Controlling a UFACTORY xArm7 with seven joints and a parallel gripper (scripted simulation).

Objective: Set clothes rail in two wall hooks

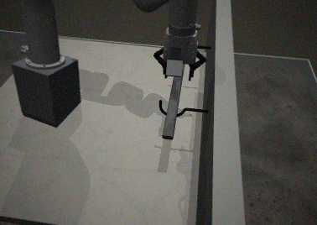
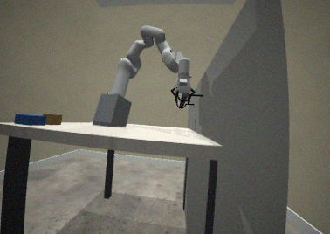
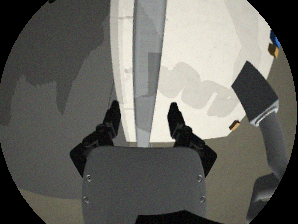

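Top view: one arm, its base block (image 1: pixel 46 91) on the pale surface (image 1: pixel 117 154) (image 2: pixel 109 134) (image 3: pixel 200 50), the last link upright beside the wall (image 1: pixel 226 112) (image 2: pixel 244 117). End effector (image 1: pixel 178 74) (image 2: pixel 183 100) (image 3: pixel 144 108): pointing down, fingers spread, pinching nothing. Clothes rail (image 1: pixel 171 112) (image 3: pixel 148 50): one, grey, straight; above the surface, lying in the curve of the near wall hook (image 1: pixel 181 113); long axis roughly along the wall, slightly slanted. Far hook (image 1: pixel 204 48): partly hidden, the rail's seating there not discernible.

Exterior view: arm raised in an arch, descending to the end effector near the wall. Blue block (image 2: pixel 30 119) and ochre block (image 2: pixel 52 119), on the surface. Lettering: none legible.

Wrist view: rail between the spread fingers, a gap at either side, its long axis running up the frame.
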